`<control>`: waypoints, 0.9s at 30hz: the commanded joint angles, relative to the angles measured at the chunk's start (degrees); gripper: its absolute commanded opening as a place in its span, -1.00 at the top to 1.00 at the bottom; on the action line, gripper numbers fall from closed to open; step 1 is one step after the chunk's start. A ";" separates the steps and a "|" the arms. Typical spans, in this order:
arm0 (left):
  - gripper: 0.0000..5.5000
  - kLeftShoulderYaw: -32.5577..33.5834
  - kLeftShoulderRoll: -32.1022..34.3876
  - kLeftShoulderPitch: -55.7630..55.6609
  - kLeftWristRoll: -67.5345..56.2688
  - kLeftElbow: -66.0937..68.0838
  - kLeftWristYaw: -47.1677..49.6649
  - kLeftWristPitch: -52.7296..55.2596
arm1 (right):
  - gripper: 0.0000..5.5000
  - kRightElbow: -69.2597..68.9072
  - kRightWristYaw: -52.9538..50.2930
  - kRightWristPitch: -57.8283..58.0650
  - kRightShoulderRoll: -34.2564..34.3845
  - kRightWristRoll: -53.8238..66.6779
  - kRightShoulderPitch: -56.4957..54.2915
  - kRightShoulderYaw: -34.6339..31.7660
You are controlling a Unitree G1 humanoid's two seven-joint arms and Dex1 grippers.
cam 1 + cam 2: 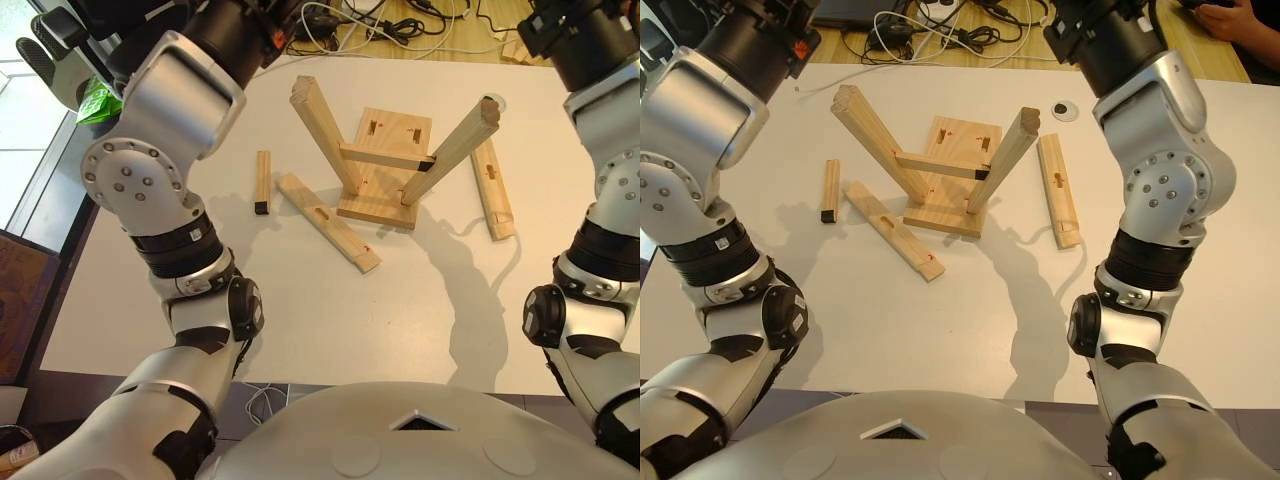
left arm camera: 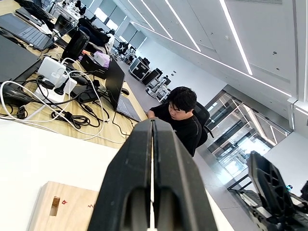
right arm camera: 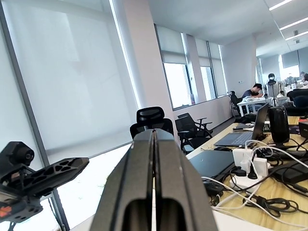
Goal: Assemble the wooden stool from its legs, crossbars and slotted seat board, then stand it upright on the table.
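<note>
Pale wooden slotted seat board (image 1: 395,125) lies flat mid-table bearing 2 upright legs (image 1: 325,130) (1 crossbar (image 1: 385,157) between), so left gripper (image 2: 152,130) and right gripper (image 3: 154,137), jaws pressed together empty, should plant the loose slotted leg (image 1: 328,221) squarely.

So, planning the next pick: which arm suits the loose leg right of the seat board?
Right. The loose leg lies right of the seat board, near the right arm; the left would likely cross the upright legs.
</note>
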 commanded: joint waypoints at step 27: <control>0.98 0.12 1.32 1.72 -2.15 -1.73 1.81 -0.94 | 1.00 -10.02 5.36 2.88 -3.68 14.06 10.52 9.20</control>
